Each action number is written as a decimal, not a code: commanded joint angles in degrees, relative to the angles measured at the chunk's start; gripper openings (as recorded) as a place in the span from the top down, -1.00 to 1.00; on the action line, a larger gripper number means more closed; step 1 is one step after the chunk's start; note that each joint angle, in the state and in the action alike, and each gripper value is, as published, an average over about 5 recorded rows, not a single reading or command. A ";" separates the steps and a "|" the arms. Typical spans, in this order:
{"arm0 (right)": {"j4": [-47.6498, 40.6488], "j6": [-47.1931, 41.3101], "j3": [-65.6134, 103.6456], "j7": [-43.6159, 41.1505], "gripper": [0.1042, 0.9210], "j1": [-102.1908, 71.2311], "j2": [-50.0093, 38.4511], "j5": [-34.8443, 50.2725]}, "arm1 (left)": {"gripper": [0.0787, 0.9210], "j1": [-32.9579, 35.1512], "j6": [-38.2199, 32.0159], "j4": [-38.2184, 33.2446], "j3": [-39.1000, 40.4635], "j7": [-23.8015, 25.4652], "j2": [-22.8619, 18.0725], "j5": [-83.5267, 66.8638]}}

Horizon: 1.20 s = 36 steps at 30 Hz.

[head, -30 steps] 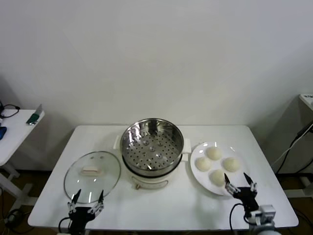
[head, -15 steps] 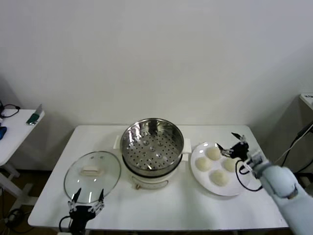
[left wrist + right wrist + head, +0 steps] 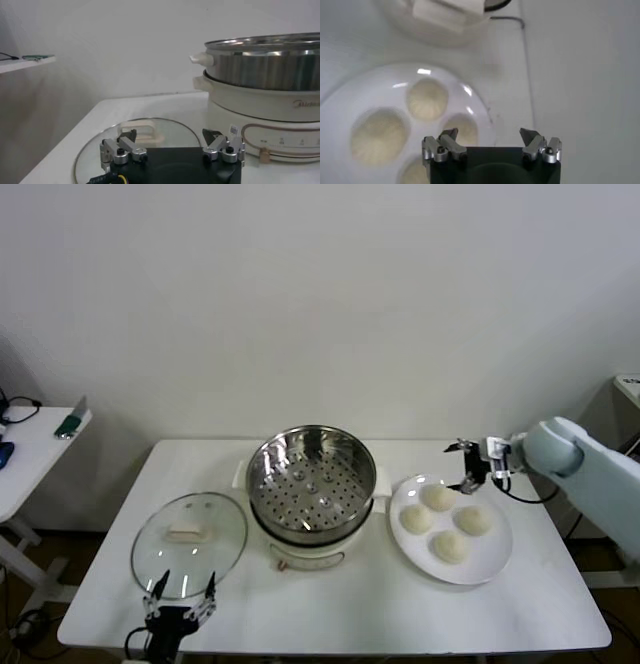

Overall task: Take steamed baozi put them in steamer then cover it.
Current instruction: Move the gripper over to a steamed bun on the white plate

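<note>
Your right hand (image 3: 468, 467) hangs above the far edge of the plate (image 3: 490, 559), its fingers spread apart and holding nothing; in the right wrist view (image 3: 491, 145) you see it poised over the plate's rim with the bare surface beside it. Your left hand (image 3: 181, 592) waits at the near edge of the surface (image 3: 350, 609), just in front of the lid (image 3: 189, 532), fingers also apart and empty; the left wrist view (image 3: 172, 145) shows the lid lying right before it.

The four baozi (image 3: 437, 497) sit on the plate to the right of the steamer (image 3: 311, 479). You see them as smooth, round, cream-white buns, set in a loose diamond and close together. In the right wrist view their tops (image 3: 426, 98) look faintly matte, each resting on the flat surface of the plate (image 3: 380, 85).

The steamer stands at the middle of the surface, a shiny steel basket with a perforated floor, empty, on a cream-white base (image 3: 265, 102). The lid lies flat to its left, clear glass with a pale handle at its centre.
</note>
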 commanded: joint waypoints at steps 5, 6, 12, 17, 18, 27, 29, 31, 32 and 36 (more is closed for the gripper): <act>-19.18 -0.82 -17.24 -8.01 -0.76 10.65 14.02 2.86 | -0.77 -0.03 0.00 0.09 -0.33 0.06 -0.23 0.02; -20.27 -0.73 -16.43 -7.73 -0.76 9.51 15.00 2.68 | -0.77 0.01 -0.06 0.19 -0.45 0.03 -0.22 0.01; -25.15 -0.69 -12.18 -6.60 -0.76 3.50 19.64 1.50 | -0.77 0.09 -0.36 0.96 -0.79 -0.07 -0.22 0.03; -28.88 0.00 -9.42 -6.19 -0.76 0.19 21.77 -1.94 | -0.77 0.00 -0.42 1.27 -0.66 -0.06 -0.26 0.06; -29.49 0.19 -8.94 -6.03 -0.76 -0.22 22.01 -2.60 | -0.77 -0.05 -0.42 1.29 -0.63 -0.05 -0.26 0.06; -33.12 1.35 -5.30 -2.61 -0.54 -1.84 24.24 -6.14 | -0.77 -0.50 -0.56 1.93 -0.37 -0.12 -0.25 0.63; -32.98 1.32 -5.14 -2.65 -0.40 -1.87 24.28 -5.83 | -0.77 -0.44 -0.66 2.11 -0.40 -0.18 -0.23 0.96; -31.99 1.24 -5.35 -3.07 -0.29 -1.72 23.90 -5.12 | -0.77 -0.24 -0.78 2.16 -0.45 -0.23 -0.21 1.26; -31.28 1.19 -5.55 -3.27 -0.23 -1.52 23.59 -4.62 | -0.77 -0.12 -0.81 2.11 -0.47 -0.25 -0.21 1.36; -25.93 1.33 -7.60 -4.07 -0.14 2.28 21.24 -1.15 | -0.77 0.33 -0.93 1.60 -0.37 -0.27 -0.23 1.60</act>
